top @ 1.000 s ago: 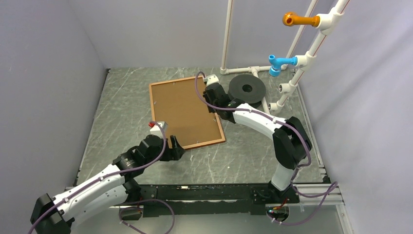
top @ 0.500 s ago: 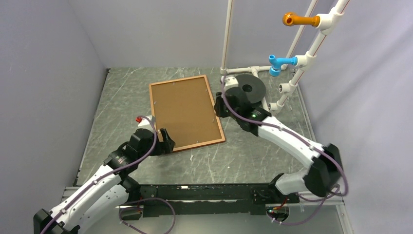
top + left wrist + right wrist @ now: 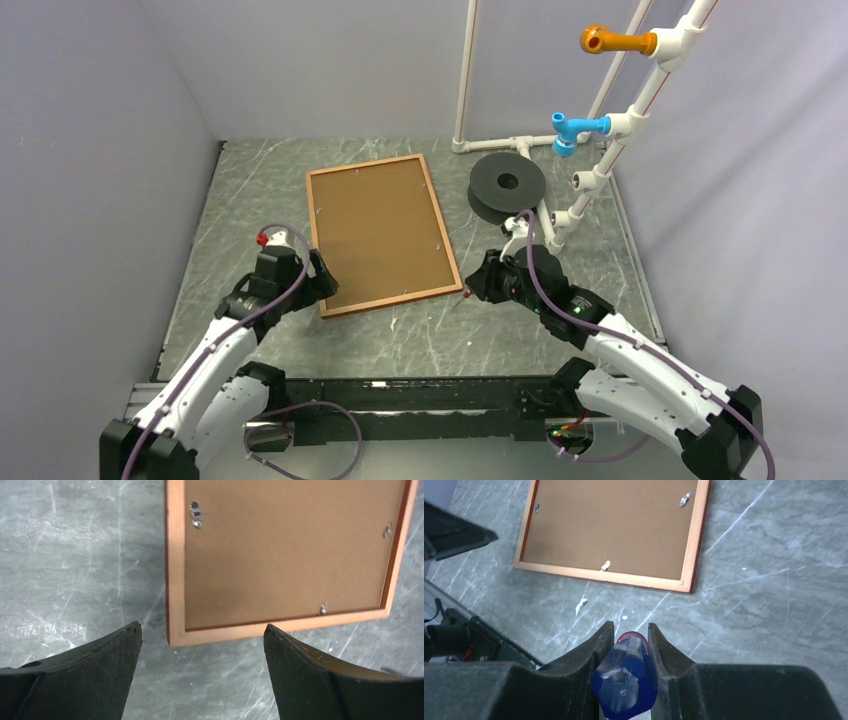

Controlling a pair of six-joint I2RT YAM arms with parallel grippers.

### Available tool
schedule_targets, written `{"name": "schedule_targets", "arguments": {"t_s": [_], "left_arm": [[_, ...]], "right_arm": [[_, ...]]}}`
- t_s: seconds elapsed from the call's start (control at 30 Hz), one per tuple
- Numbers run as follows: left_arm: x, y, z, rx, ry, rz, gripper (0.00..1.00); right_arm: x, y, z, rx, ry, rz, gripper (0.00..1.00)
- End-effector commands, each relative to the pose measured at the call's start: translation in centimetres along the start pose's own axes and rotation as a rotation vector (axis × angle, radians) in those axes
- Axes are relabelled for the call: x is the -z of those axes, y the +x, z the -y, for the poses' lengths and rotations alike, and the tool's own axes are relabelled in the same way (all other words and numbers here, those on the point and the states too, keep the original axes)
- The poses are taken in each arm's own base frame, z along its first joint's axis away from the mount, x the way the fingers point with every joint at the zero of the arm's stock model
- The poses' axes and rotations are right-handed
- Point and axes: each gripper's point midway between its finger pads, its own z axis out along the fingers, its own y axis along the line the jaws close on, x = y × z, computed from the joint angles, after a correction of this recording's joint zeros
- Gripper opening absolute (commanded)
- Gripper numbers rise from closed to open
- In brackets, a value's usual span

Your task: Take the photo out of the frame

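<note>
The reddish-brown wooden frame (image 3: 392, 299) lies face down on the grey table, with its brown fibreboard backing panel (image 3: 380, 228) on top. The photo is hidden under the panel. Small metal clips (image 3: 195, 513) sit along the rails. My left gripper (image 3: 322, 279) is open and empty, just off the frame's near left corner (image 3: 175, 637). My right gripper (image 3: 478, 285) is off the near right corner (image 3: 687, 585), apart from the frame. It is shut on a blue translucent tool with a red tip (image 3: 626, 675).
A black disc (image 3: 507, 185) lies at the back right beside a white pipe rack (image 3: 600, 140) with blue and orange fittings. A small white scrap (image 3: 580, 605) lies on the table near the frame's near rail. Grey walls close in left and right.
Both arms drew back from the frame. The right gripper moved from the frame's far right edge to beside its near right corner. The left gripper moved left, off the near left corner.
</note>
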Motion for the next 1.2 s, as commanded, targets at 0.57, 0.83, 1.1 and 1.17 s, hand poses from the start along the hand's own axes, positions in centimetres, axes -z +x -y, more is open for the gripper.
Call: {"name": "schedule_targets", "arguments": {"t_s": [0.57,0.83,1.1,1.17], "left_arm": [[-7.7,-7.6,-1.4,0.062,-0.011,-0.057,0.78],[-11.8,-8.5,-2.5,0.050,-0.081,-0.110,0.61],[-13.6,-6.6,-2.7,0.059,-0.066,-0.186,0.24],[-13.4,-5.9,-3.1,0.063,-0.076,-0.195,0.15]], "right_arm": [[3.4,1.1,0.2,-0.075,-0.059,0.067,0.00],[3.6,1.3,0.5,-0.074,-0.050,0.069,0.00],[3.8,1.7,1.1,-0.082,-0.032,0.074,0.00],[3.8,1.8,1.2,-0.083,-0.028,0.074,0.00]]}}
